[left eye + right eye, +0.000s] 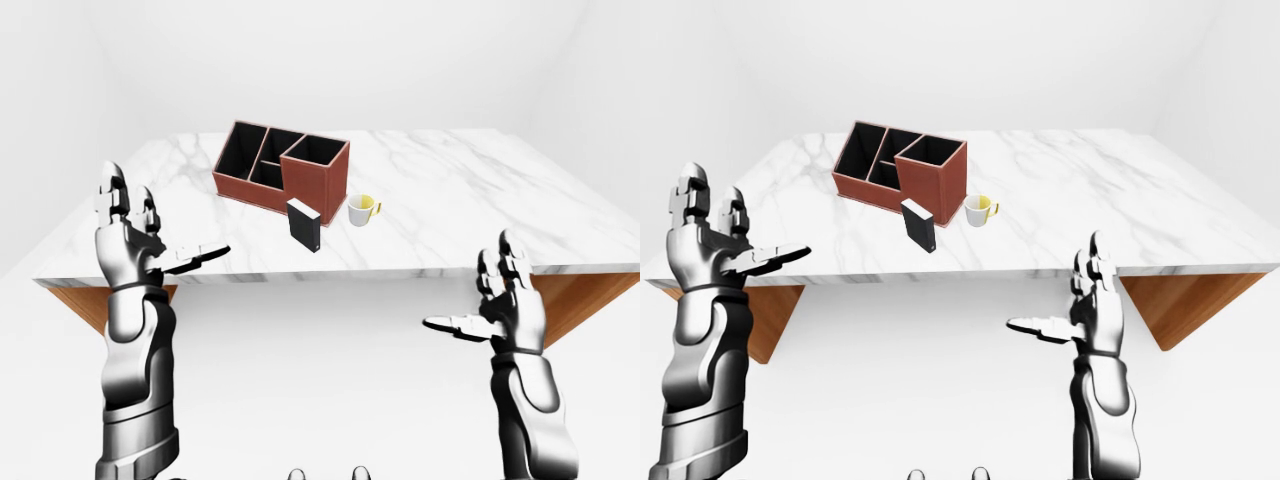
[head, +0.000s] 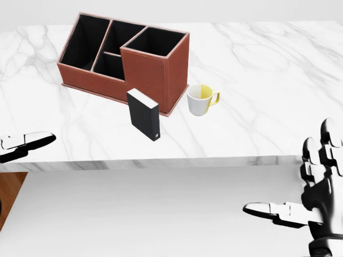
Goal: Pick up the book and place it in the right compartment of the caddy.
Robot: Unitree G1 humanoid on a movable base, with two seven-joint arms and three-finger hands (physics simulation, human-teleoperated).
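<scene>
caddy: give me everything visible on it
The caddy is a reddish-brown, leather-look box with black lining, set on a thin matching base plate. It has a long compartment at the head view's left, two smaller middle ones, and a taller square compartment at right. All look empty. It sits upright, angled on the marble table. The black book stands just below its right compartment, the mug to its right; neither touches it. Neither hand is near.
</scene>
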